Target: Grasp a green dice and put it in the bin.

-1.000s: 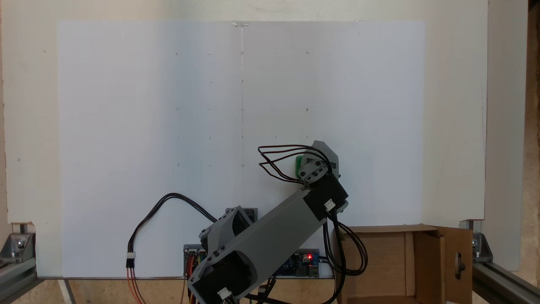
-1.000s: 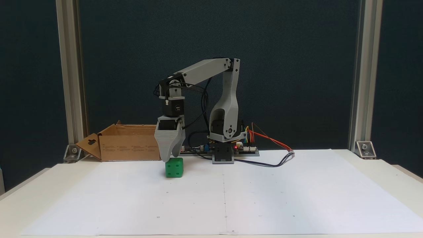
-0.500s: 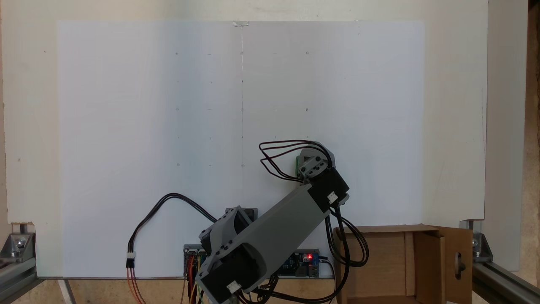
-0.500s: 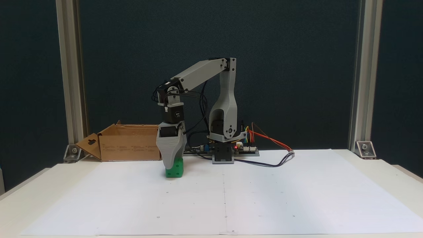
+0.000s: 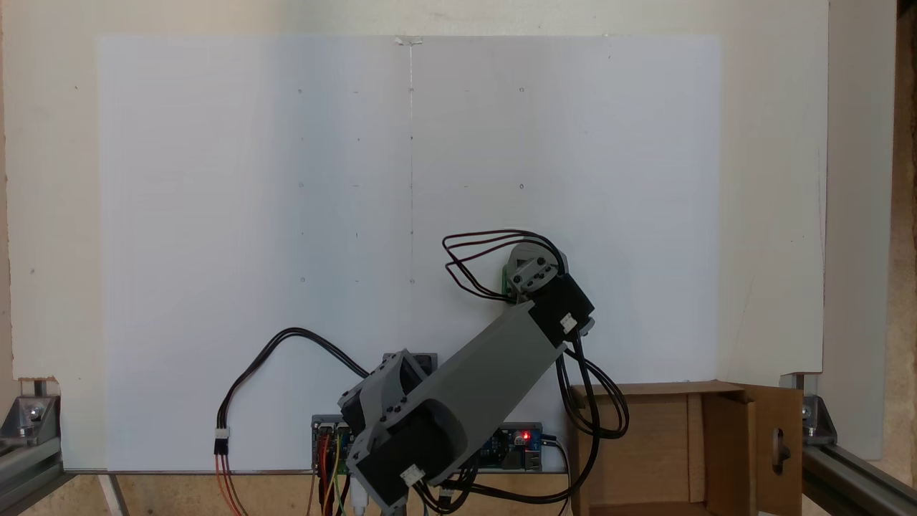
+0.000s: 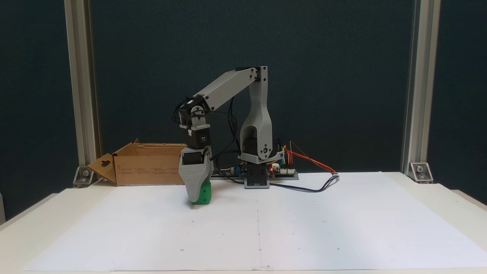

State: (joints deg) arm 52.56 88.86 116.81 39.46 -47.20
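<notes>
The grey end effector [image 6: 194,197] straddles the small green plastic dice [image 6: 206,193] at frame centre-left, grip unclear; brown cardboard bin [image 6: 150,164] behind.

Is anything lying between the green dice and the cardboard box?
No. In a fixed view, only bare white paper separates the green dice from the box.

Green dice [image 6: 206,192] half behind gripper [image 6: 196,198]; bin [image 5: 723,459] bottom-cropped
</notes>
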